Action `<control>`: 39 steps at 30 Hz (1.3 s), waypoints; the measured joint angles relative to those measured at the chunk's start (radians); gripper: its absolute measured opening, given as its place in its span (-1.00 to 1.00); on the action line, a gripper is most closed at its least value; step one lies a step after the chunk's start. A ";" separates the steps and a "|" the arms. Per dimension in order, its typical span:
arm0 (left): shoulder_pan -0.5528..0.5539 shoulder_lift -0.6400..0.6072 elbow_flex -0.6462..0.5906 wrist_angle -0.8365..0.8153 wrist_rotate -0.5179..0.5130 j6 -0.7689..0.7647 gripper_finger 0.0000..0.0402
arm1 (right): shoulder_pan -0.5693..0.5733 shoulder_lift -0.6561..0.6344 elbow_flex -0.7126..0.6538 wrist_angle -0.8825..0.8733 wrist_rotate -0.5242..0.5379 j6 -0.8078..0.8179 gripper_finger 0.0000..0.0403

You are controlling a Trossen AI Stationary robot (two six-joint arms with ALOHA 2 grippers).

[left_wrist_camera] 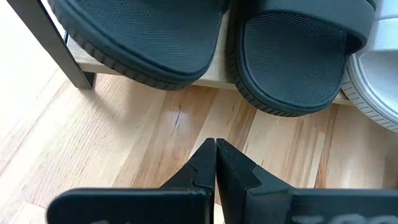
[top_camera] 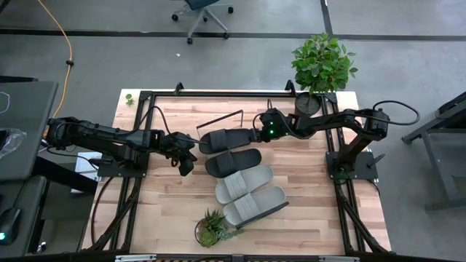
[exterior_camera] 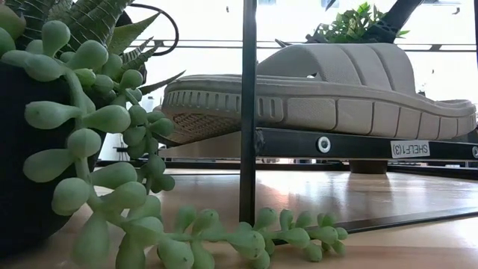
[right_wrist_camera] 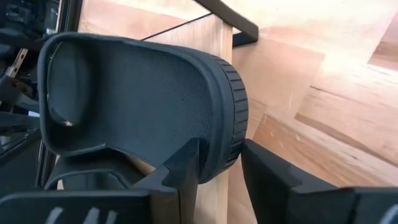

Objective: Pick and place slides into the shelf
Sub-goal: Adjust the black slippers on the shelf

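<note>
Four slides lie side by side on the shelf [left_wrist_camera: 219, 73], a low light-wood board with a black rod frame [top_camera: 220, 118]. There are two black slides at the far end [top_camera: 224, 139] [top_camera: 233, 161] and two light grey ones nearer [top_camera: 244, 183] [top_camera: 255, 207]. The low view shows the nearest grey slide [exterior_camera: 336, 90] resting sole-down on the shelf. My right gripper [top_camera: 258, 133] is partly open around the farthest black slide [right_wrist_camera: 137, 93] at its right end. My left gripper [top_camera: 186, 164] is shut and empty over the tabletop, just left of the black slides' toes [left_wrist_camera: 292, 68]. My right gripper straddles the farthest black slide's side rim [right_wrist_camera: 229, 134] near its heel end. One finger [right_wrist_camera: 183, 168] is inside on the footbed and the other [right_wrist_camera: 273, 177] outside against the sole's ribbed edge. The fingers come from the table's right. The slide lies over the shelf board.
A tall potted plant [top_camera: 320, 62] stands at the table's far right, close behind my right arm. A small succulent pot [top_camera: 211, 229] sits at the near edge and fills the left of the low view [exterior_camera: 75, 127]. Bare tabletop [top_camera: 313, 204] lies right of the slides.
</note>
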 joint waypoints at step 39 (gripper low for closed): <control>0.000 0.000 0.000 -0.035 -0.308 -0.078 -1.00 | -0.033 -0.130 0.000 -0.128 0.176 -0.039 -0.21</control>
